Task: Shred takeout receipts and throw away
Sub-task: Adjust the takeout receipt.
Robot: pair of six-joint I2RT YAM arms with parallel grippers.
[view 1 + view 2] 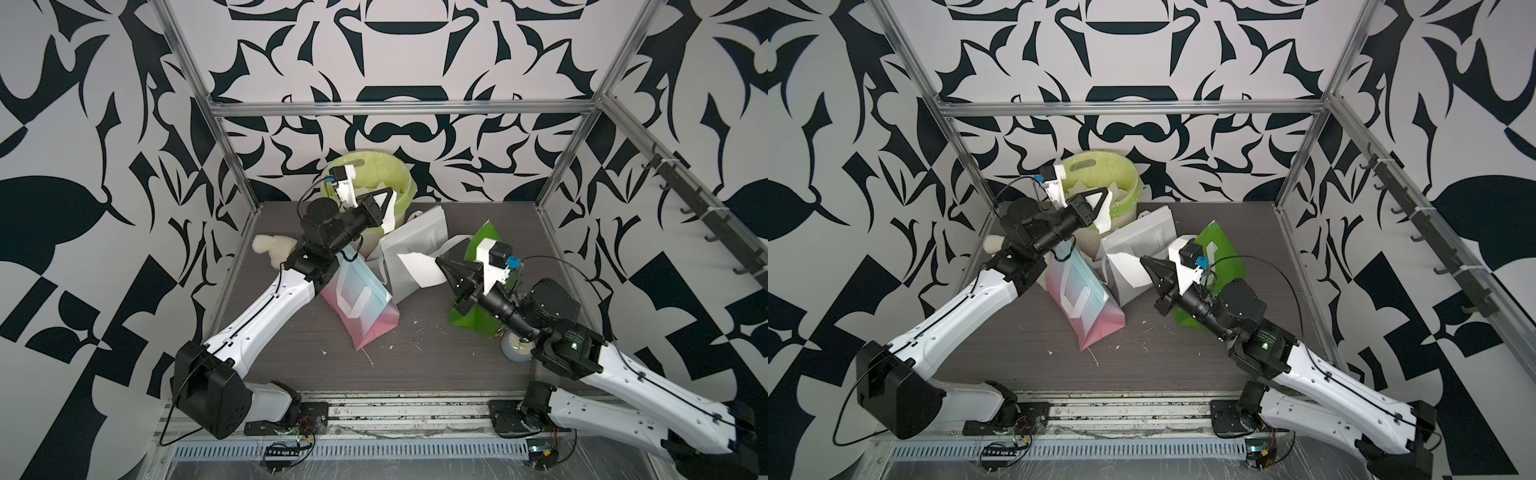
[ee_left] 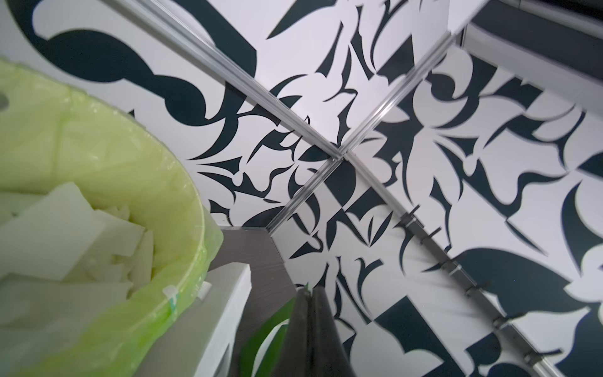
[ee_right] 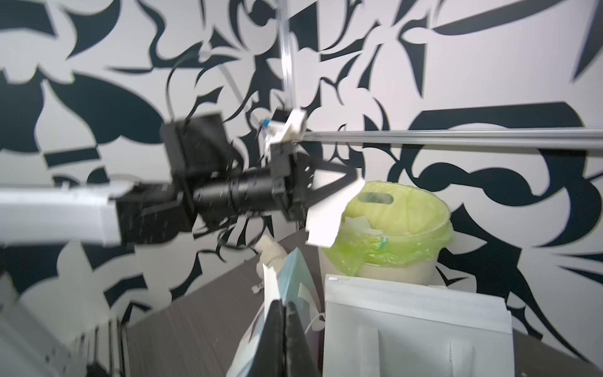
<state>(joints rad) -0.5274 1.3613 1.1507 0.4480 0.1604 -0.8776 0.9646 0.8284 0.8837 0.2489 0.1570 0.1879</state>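
Takeout receipts point(image 1: 419, 270), torn white paper pieces, seem light, limp, tear-prone, best pinched near an edge: one piece point(image 3: 324, 217) hangs from the clamped left claw point(image 3: 354, 175) beside a green-lined bin point(image 3: 437, 209), another juts from the clamped right claw point(image 1: 439, 261).

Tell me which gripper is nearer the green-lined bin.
Left. The left gripper holds a receipt piece beside the bin; the right gripper is farther off, gripping another receipt piece over the white bag.

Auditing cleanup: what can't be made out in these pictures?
- Grey round object, a top view: mostly under the right arm.
- Cream fuzzy thing, both top views: partly behind the left arm.
- Left end effector, right wrist view: blurred.
- Bin bottom, left wrist view: under scraps.
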